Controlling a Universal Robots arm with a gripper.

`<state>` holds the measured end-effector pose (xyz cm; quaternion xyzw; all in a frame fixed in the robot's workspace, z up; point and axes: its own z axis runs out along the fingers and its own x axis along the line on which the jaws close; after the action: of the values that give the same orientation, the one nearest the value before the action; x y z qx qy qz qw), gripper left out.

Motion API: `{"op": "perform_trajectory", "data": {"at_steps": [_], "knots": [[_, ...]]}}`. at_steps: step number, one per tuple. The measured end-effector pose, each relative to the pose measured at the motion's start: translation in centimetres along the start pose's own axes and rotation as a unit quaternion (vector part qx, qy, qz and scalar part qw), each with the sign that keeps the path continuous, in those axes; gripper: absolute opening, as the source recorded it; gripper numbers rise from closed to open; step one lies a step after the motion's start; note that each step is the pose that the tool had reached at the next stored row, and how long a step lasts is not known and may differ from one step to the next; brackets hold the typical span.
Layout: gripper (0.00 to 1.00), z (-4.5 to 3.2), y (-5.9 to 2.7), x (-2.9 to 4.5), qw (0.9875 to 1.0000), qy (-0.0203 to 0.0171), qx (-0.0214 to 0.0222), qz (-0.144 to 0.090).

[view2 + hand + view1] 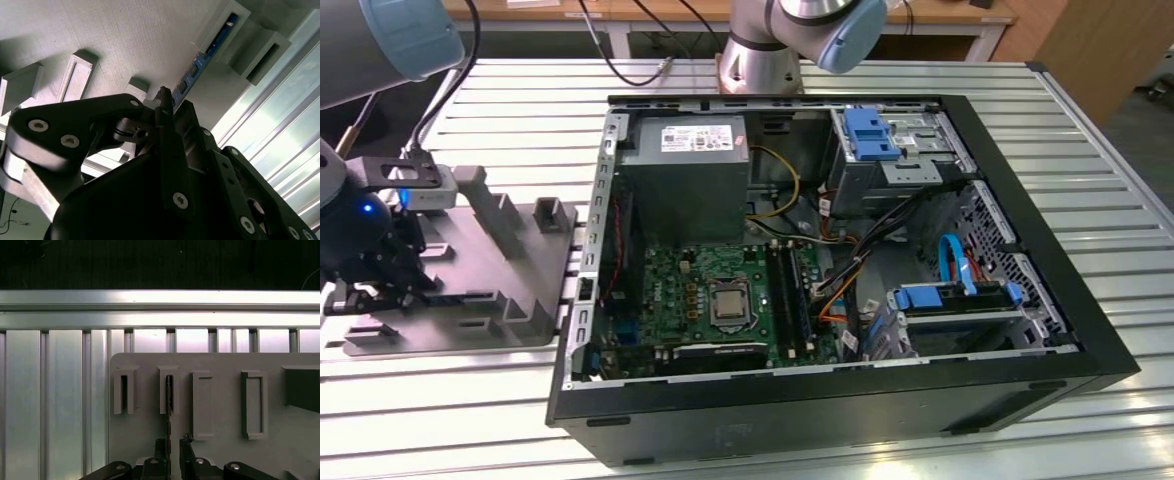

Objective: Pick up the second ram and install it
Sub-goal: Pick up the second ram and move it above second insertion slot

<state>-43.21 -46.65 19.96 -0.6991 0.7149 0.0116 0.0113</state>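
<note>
Gripper [171, 446] straddling the second ram [169, 400], fingers apart, not yet clamped
Closing off-centre could tilt it in its slot [163, 371] at the grey plate's [225, 370] edge, jamming it

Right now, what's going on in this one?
The arm's gripper is down at the grey moulded plate, which lies to the exterior view's left of the open computer case. Its jaws stand open on either side of the second ram, which sits edge-on with one end in a slot of the plate. The ram is not yet lifted out, and so not yet installed on the motherboard.
</note>
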Motion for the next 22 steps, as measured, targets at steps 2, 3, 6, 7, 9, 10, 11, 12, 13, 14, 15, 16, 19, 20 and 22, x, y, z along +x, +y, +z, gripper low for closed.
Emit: {"op": "perform_trajectory", "data": {"at_steps": [2, 3, 6, 7, 9, 10, 11, 12, 13, 14, 15, 16, 19, 20, 22], "knots": [[0.21, 0.0, 0.0, 0.0, 1.0, 0.0, 0.0, 0.0], [0.21, -0.01, 0.0, 0.0, 1.0, 0.0, 0.0, 0.0], [0.21, -0.01, 0.01, 0.04, 1.0, 0.0, 0.0, 0.0], [0.21, -0.01, 0.01, 0.14, 1.0, 0.0001, -0.0001, 0.0], [0.21, -0.01, 0.0, 0.24, 1.0, 0.0, 0.0, 0.0], [0.21, -0.01, 0.0, 0.24, 1.0, -0.0001, 0.0, 0.0], [0.21, 0.0, 0.0, 0.23, 1.0, -0.0004, 0.0, 0.0], [0.21, 0.01, 0.01, 0.24, 1.0, -0.0012, 0.0, 0.0], [0.21, 0.01, 0.0, 0.24, 1.0, -0.0025, -0.0001, 0.0], [0.21, 0.02, -0.01, 0.23, 1.0, -0.0038, -0.0001, 0.0], [0.21, 0.03, -0.01, 0.23, 1.0, -0.0045, -0.0001, 0.0], [0.21, 0.03, -0.01, 0.23, 1.0, -0.0056, -0.0001, 0.0], [0.21, 0.03, -0.02, 0.23, 1.0, -0.0061, -0.0001, 0.0], [0.21, 0.03, -0.01, 0.23, 1.0, -0.0061, -0.0001, 0.0], [0.21, 0.03, -0.01, 0.23, 1.0, -0.0062, -0.0001, 0.0]]}}
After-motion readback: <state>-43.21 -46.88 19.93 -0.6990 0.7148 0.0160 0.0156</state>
